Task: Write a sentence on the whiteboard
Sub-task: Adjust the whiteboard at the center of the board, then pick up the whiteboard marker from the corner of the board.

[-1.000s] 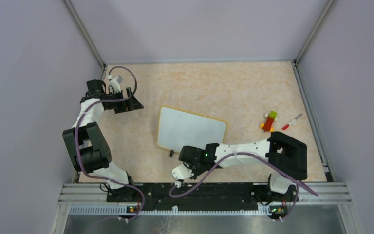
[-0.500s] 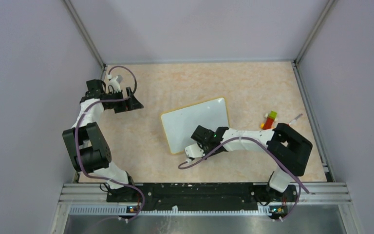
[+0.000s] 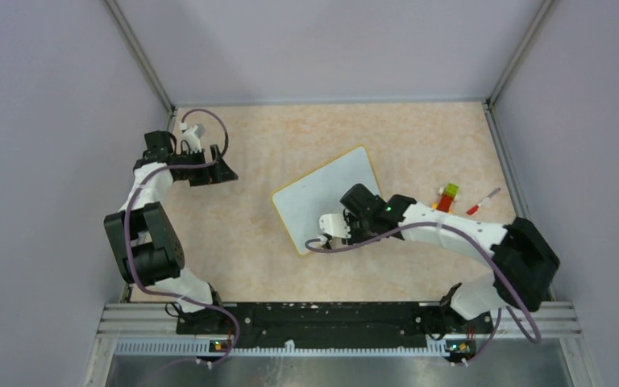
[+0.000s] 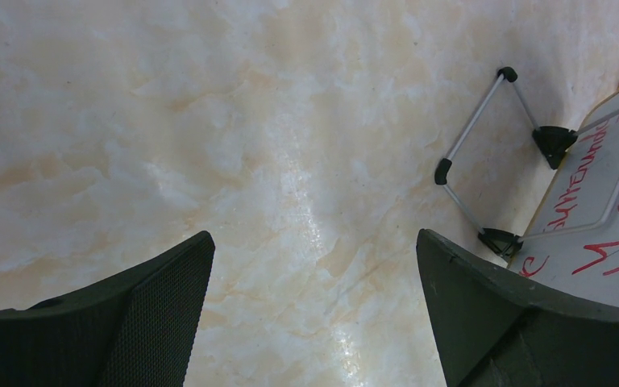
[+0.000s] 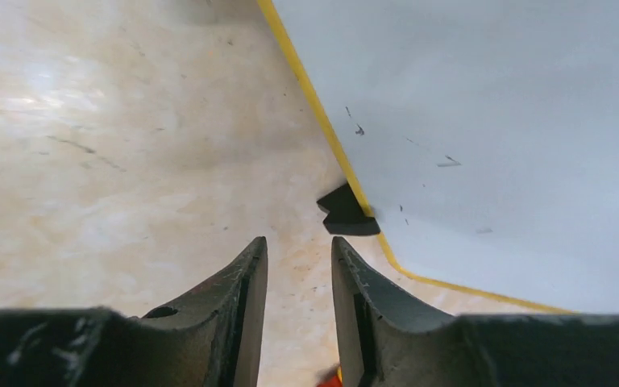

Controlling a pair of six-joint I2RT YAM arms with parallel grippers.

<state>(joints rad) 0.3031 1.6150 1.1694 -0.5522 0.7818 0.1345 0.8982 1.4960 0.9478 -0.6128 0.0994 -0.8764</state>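
Both hands are empty: my left hand (image 3: 224, 171) is spread wide, parked upper left, clear; my right hand (image 3: 326, 232) is barely parted by the lower edge of the whiteboard (image 3: 322, 193) mid-frame, raised and moving off, I judge, after turning it.

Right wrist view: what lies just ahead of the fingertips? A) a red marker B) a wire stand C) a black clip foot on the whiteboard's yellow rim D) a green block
C: a black clip foot sits on the yellow-rimmed edge of the whiteboard, just beyond the right gripper.
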